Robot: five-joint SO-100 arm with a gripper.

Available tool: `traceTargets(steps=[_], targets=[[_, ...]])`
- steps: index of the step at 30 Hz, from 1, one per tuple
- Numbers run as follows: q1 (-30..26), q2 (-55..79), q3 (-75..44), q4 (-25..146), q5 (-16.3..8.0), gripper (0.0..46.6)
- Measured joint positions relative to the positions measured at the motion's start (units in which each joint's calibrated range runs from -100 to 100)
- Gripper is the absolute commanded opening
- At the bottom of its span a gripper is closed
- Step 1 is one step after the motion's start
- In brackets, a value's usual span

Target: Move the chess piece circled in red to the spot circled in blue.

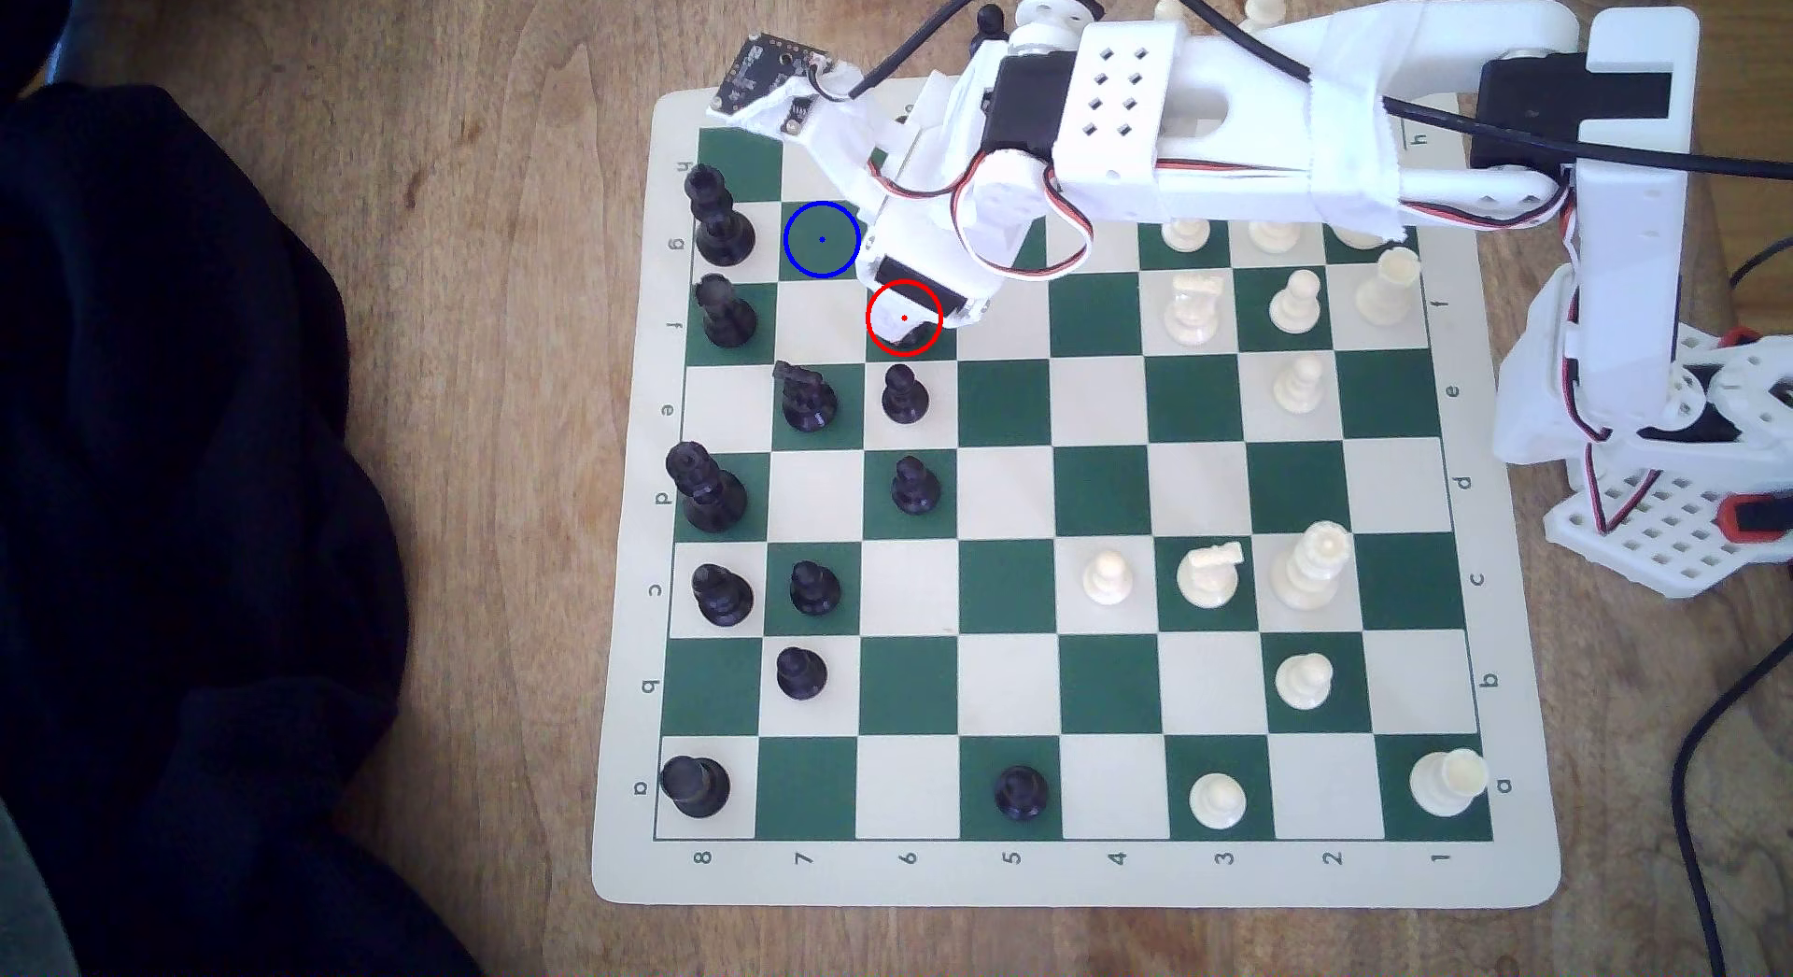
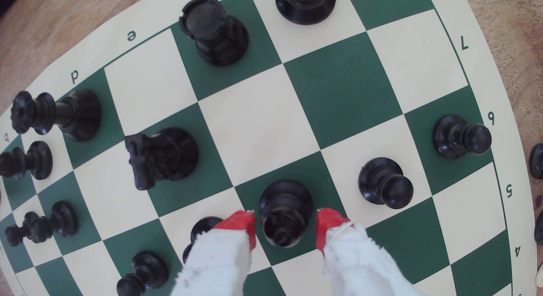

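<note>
Spread red-tipped jaws flank the black bishop (image 2: 284, 213) in the wrist view, hidden beneath the arm (image 1: 1116, 114) outside.

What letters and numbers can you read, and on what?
"8 7 6 5 4 3 2 1": board bottom border, exterior view.
"a b c d e f g h": its left border, that view.
"a b c d e f h": its right border.
"d e 7 6 5 4": two borders, wrist view.
Circuit board: print too small.
</note>
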Motion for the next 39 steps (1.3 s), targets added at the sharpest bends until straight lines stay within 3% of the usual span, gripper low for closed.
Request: traceTargets(steps=[7,27,39], targets=[[0.0,0.0,0.0,0.0,0.0,3.6],[-0.4,-8.5,-5.8,10.5,0.7,3.4],[2.9,-5.9,-12.7,7.3,3.0,3.4]])
